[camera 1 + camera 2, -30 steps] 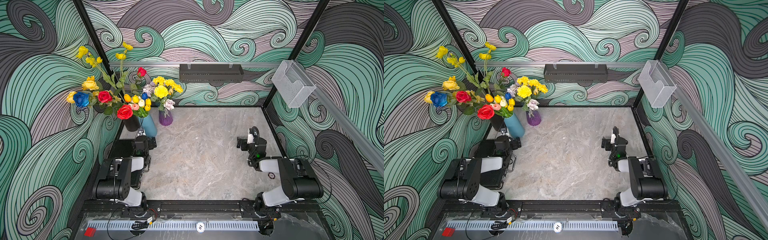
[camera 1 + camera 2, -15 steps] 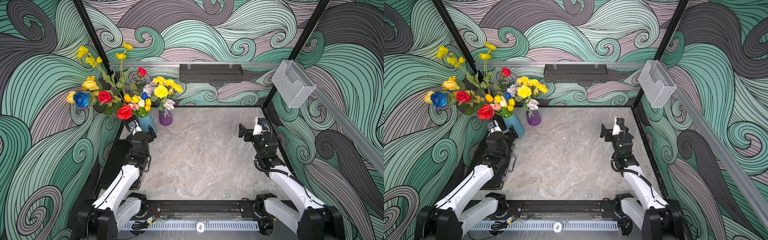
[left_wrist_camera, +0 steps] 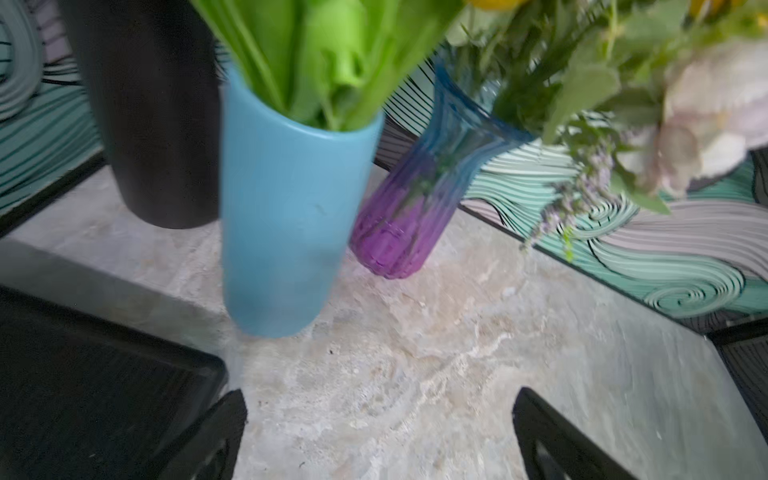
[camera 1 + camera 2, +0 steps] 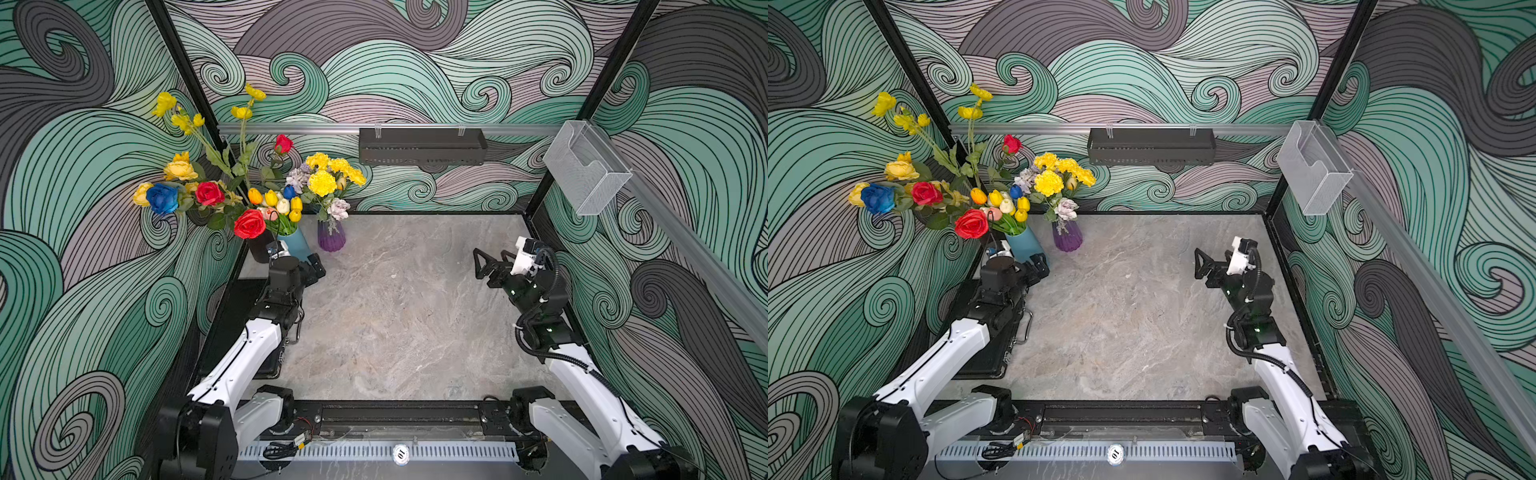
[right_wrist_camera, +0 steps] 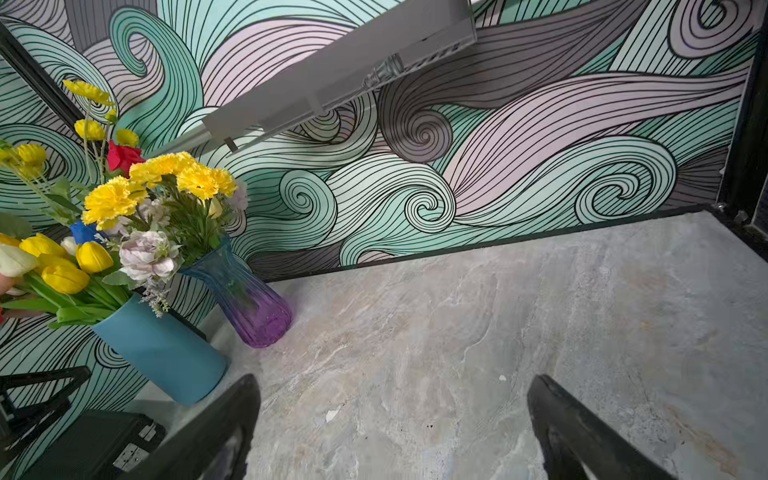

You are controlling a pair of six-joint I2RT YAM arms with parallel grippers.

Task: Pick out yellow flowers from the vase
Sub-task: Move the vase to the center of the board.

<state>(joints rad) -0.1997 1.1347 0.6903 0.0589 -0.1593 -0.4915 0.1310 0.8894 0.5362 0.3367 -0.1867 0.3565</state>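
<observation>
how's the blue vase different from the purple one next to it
The blue vase is an opaque, plain cylinder; the purple vase is see-through ribbed glass with a flared neck. The blue vase holds yellow tulips; the purple vase holds yellow pom-poms and pale lilac blooms. Both stand side by side on the table.

I count one black cylinder vase [image 3: 153, 124], one matte blue cylinder vase [image 3: 286, 208], one ribbed purple glass vase [image 5: 257, 307], and three red fabric roses [image 4: 249, 223].
</observation>
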